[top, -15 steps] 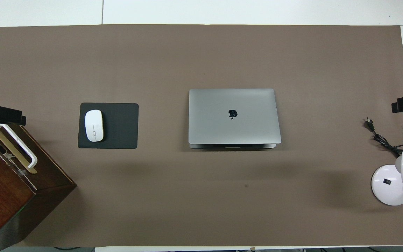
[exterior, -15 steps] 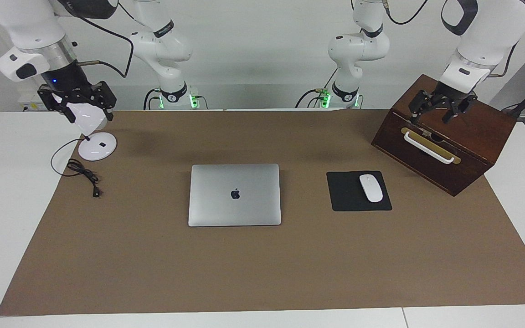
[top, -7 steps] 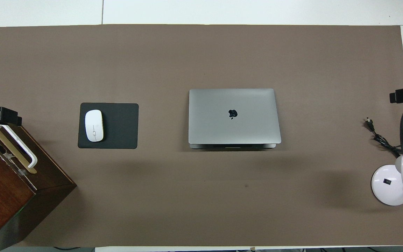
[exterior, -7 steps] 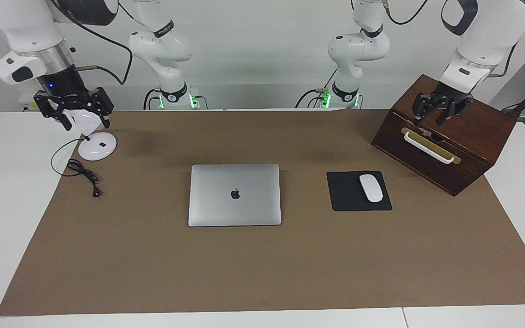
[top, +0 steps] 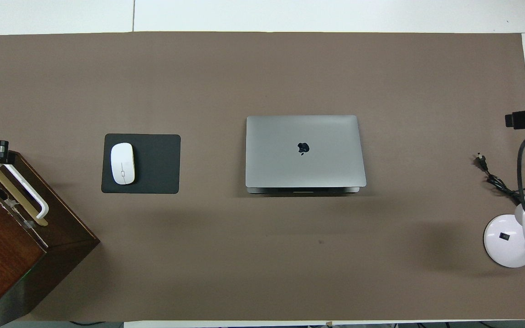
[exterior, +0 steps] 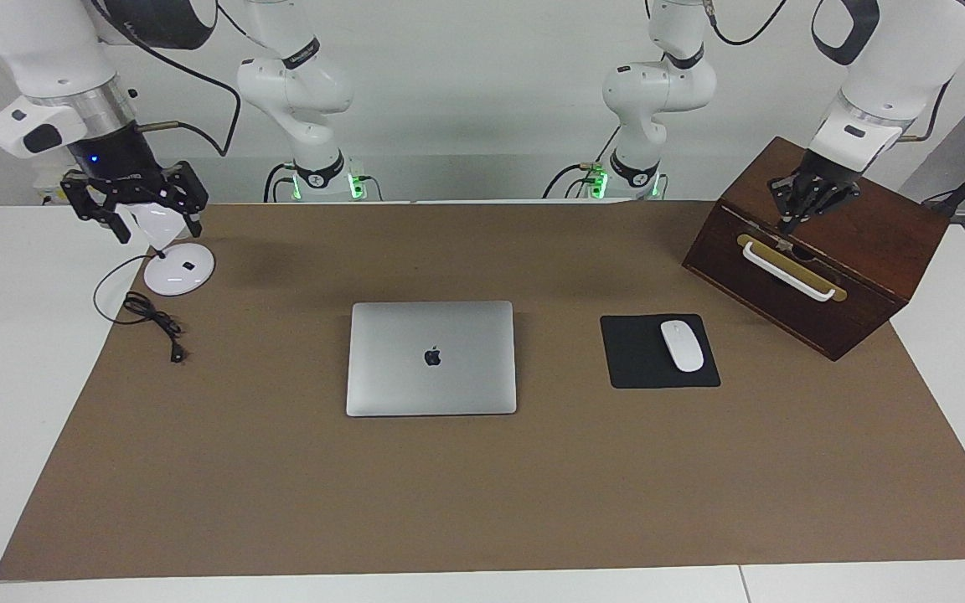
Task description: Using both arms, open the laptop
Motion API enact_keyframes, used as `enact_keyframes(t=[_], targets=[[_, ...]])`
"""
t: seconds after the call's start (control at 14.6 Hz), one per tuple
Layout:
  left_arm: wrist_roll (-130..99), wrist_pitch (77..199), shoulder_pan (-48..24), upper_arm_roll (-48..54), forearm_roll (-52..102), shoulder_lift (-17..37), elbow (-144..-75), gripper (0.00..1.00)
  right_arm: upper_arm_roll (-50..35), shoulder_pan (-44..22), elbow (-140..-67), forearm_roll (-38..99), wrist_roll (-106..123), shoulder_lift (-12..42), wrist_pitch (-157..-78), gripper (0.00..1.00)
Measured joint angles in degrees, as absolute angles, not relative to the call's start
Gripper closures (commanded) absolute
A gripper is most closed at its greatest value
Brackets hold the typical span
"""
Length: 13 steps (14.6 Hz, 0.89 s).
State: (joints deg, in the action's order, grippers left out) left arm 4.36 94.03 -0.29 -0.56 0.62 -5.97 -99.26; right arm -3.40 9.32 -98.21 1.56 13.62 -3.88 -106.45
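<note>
Nearest the robots, over a dark brown wooden box [exterior: 868,243] at eight o'clock from the laptop in the overhead view: left gripper [exterior: 786,223], fingers pinched close, holding nothing. Over a white round-based desk lamp [exterior: 178,270] at four o'clock: right gripper [exterior: 156,222], fingers spread wide, empty. Farther out, mid-bench [exterior: 482,502]: thin silver-grey metal laptop [exterior: 431,358], lid flat and closed, untouched; at its nine o'clock, a black rectangular mouse pad [exterior: 637,364] with a white mouse [exterior: 682,345]. Risks, as a judgement: sliding the laptop rather than lifting the lid if the base goes unheld; clipping the lamp on the way in. Hard to make out: the hinge edge. Cut off overhead: all but the grippers' tips.
</note>
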Motion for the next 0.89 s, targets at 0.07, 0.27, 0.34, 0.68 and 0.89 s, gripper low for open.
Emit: enact_keyframes(t=[0.07, 0.27, 0.34, 0.68, 0.89], targets=[[4.4, 94.4, -0.3, -0.6, 0.6, -6.0, -99.3, 1.0, -3.3, 9.5, -99.9, 1.7, 15.4, -3.7, -110.2, 0.0], [4.4, 96.1, -0.3, -0.5, 0.6, -5.9, -99.3, 1.0, -3.2, 10.6, -105.7, 6.6, 19.1, -2.6, -120.8, 0.0], [4.4, 97.2, -0.3, -0.4, 0.6, -5.9, -99.3, 1.0, -3.2, 10.7, -107.5, 9.1, 19.6, -2.3, -123.4, 0.0], [4.6, 103.0, -1.4, 0.7, 0.6, -5.7, -102.0, 1.0, -3.4, 9.9, -113.4, 25.6, 19.8, -1.3, -130.1, 0.0], [4.6, 106.4, -4.6, 1.1, 0.6, -6.0, -104.3, 1.0, -3.5, 7.0, -118.8, 33.8, 19.4, -1.1, -137.7, 0.0]])
